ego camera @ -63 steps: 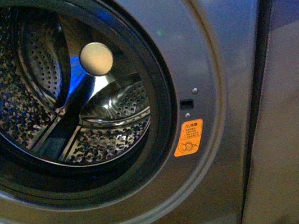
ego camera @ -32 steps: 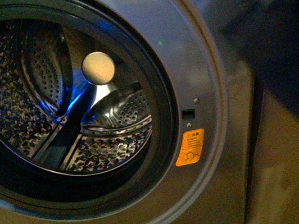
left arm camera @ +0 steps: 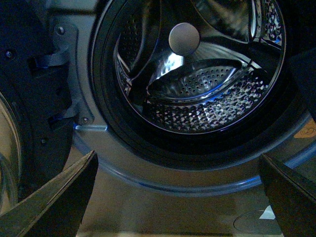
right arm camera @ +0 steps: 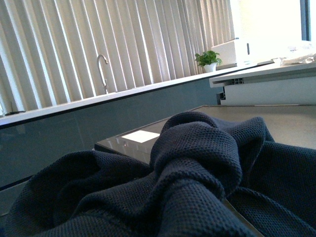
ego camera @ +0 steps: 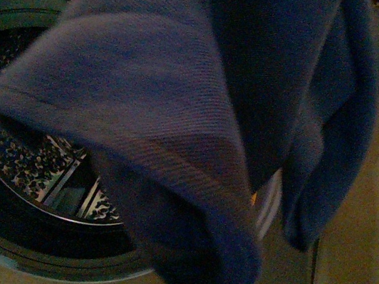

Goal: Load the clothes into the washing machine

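Note:
The clothes [ego camera: 239, 91], a dark navy floppy garment, hang right in front of the front camera and cover most of the washing machine [ego camera: 24, 283]. Only the left part of its steel drum [ego camera: 31, 167] shows. My right gripper is shut on the clothes [right arm camera: 187, 168], and the bunched fabric hides its fingers. In the left wrist view the open porthole and the drum [left arm camera: 197, 98] fill the picture. My left gripper [left arm camera: 177, 207] is open and empty, low in front of the porthole rim. Its fingers [left arm camera: 59, 202] stand wide apart.
A beige panel [ego camera: 376, 228] stands right of the machine. The machine's open door [left arm camera: 29, 98] hangs on its hinge beside the porthole. The right wrist view shows a counter with a faucet [right arm camera: 102, 69], a potted plant [right arm camera: 207, 59] and blinds behind.
The clothes have swung in from the right across the front view. They now cover most of the porthole, the orange sticker and the blue-white label.

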### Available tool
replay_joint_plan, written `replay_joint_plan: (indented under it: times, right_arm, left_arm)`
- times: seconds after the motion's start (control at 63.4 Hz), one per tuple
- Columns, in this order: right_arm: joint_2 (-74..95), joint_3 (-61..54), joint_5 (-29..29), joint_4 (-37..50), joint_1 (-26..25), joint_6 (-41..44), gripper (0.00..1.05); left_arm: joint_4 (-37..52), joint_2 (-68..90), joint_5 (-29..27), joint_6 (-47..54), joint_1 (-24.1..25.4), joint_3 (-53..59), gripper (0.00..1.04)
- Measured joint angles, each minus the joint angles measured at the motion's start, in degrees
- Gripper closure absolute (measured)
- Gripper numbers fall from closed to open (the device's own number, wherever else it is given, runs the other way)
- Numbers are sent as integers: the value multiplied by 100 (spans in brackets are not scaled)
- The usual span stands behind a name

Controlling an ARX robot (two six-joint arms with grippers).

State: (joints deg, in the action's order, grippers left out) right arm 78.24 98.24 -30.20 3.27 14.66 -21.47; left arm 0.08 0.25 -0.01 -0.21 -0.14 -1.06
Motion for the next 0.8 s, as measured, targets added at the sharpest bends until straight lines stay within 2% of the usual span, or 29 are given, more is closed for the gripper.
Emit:
replay_joint_plan:
  times: [0.331, 0.363, 0.41, 0.457, 0.505, 0.536, 0.599, 0.804]
  right_arm:
    - [0, 0, 17, 0, 2, -22, 99]
    - [0, 0, 17, 0, 0, -22, 99]
    - [0, 0, 31, 0, -2, -22, 99]
    - [0, 0, 15, 0, 0, -22, 99]
    - [0, 0, 20, 0, 0, -22, 99]
    - [0, 0, 20, 0, 0, -22, 99]
    - [0, 0, 20, 0, 0, -22, 99]
    - [0, 0, 20, 0, 0, -22, 99]
  left_arm:
    - [-4, 9, 52, -2, 11, -2, 7]
    - [-136, 122, 636, -160, 184, -52, 7]
    - [-164, 625, 1982, -428, 726, -195, 7]
    - [369, 1517, 3440, -645, 1440, -417, 7]
    - [992, 2234, 4216, -802, 1858, -796, 7]
    - [1508, 2776, 4489, -911, 1982, -1198, 7]
    - [2092, 3440, 4688, -1091, 1991, -1810, 7]
    - [3230, 4782, 5569, -1738, 1412, -3311, 7]
